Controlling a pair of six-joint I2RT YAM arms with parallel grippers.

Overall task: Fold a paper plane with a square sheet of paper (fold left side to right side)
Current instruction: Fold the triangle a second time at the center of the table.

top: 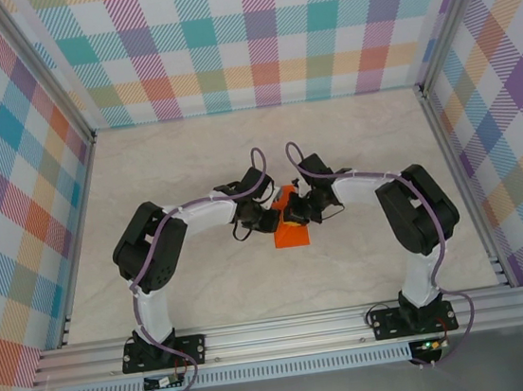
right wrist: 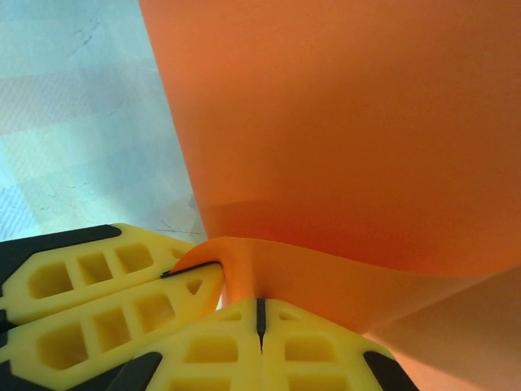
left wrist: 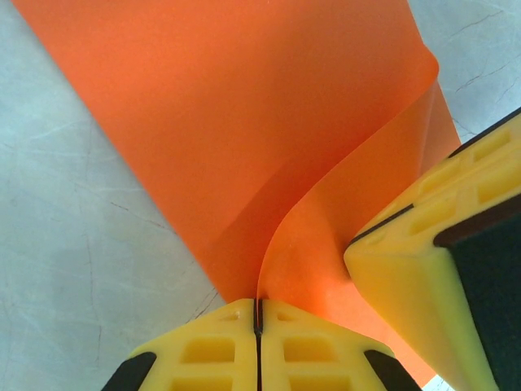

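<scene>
Left gripper [left wrist: 258, 308] and right gripper [right wrist: 259, 308] clenched on the square sheet of paper [top: 292, 236] as it is being folded; creasing flat seemingly needed next.

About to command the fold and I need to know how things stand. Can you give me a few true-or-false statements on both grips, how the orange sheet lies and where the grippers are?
1. The left gripper has its fingers shut on the square sheet of paper. True.
2. The right gripper is open and clear of the sheet. False: its fingers are shut on the paper too.
3. The sheet lies fully flat on the table. False: it bends in a curve up to the fingers.
4. The two grippers sit close together near the table's middle. True.
</scene>
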